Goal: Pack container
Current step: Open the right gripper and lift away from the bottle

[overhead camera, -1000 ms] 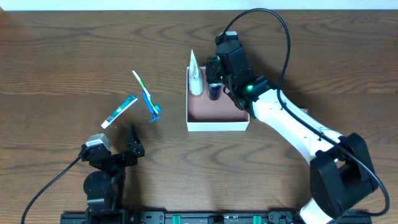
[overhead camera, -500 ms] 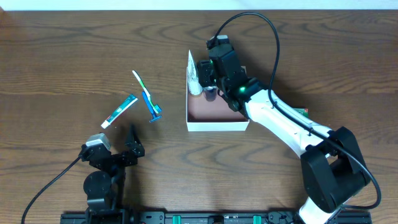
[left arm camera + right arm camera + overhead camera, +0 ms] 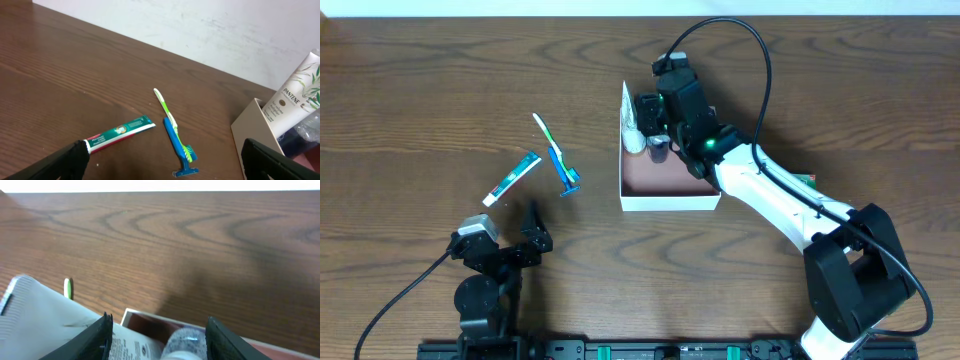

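Observation:
The container (image 3: 670, 201), a square white-walled box with a pinkish-brown inside, stands at mid-table; it also shows in the left wrist view (image 3: 250, 125) and the right wrist view (image 3: 150, 317). A white Pantene tube (image 3: 634, 122) leans in its far-left corner, and a small bottle (image 3: 661, 149) with a dark blue base stands beside it. My right gripper (image 3: 657, 122) hovers over that corner, open, its fingers (image 3: 102, 335) wide apart on either side of the bottle (image 3: 187, 340) without gripping it. My left gripper (image 3: 510, 228) rests open and empty near the front left.
A green-and-white toothpaste tube (image 3: 513, 178), a white-green toothbrush (image 3: 548, 138) and a blue razor (image 3: 566, 175) lie on the wooden table left of the container. A small green object (image 3: 806, 181) shows under the right arm, to the right of the container.
My right gripper moved left over the container's far-left corner with the small bottle, then spread its fingers; the bottle now stands in the container. The left arm has not moved.

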Robot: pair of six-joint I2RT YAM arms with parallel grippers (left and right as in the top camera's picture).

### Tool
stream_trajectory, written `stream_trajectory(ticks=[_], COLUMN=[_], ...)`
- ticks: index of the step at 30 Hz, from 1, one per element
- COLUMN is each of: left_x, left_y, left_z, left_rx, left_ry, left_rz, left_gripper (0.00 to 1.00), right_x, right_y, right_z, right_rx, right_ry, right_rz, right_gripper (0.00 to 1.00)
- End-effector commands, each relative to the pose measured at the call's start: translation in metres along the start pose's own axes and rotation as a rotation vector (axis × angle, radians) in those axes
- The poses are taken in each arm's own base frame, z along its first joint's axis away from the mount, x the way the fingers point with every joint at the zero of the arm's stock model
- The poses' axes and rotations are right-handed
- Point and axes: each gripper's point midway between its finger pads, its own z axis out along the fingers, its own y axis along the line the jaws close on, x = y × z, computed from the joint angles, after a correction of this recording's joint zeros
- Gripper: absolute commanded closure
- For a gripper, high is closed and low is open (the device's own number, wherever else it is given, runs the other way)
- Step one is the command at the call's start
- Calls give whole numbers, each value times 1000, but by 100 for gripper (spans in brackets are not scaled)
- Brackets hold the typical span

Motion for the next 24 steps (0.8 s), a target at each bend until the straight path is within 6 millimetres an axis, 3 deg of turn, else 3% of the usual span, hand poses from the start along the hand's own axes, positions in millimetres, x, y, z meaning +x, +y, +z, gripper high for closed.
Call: stream_trajectory(ticks=[1, 5, 9, 16, 20, 24], left_x=[14, 14, 14, 14, 14, 14], left_y=[4, 4, 4, 4, 4, 4], left_z=[3, 3, 3, 3, 3, 3], left_rx=[-5, -5, -5, -5, -5, -5], left_ry=[36, 36, 36, 36, 36, 36], left_rz=[8, 8, 8, 8, 8, 8], left_gripper=[2, 2, 2, 2, 2, 2], right_x=[-16, -31, -59, -110, -118, -100], right_y=[-4, -11, -22, -65, -101, -140], right_z=[-2, -7, -25, -86, -127, -160], right_rx=[2, 11, 21, 85, 164, 263], right_ry=[-33, -62, -124, -226, -216, -136], right_rz=[-14, -18, -2, 53, 89, 159], right_gripper=[43, 43, 42, 34, 31, 21])
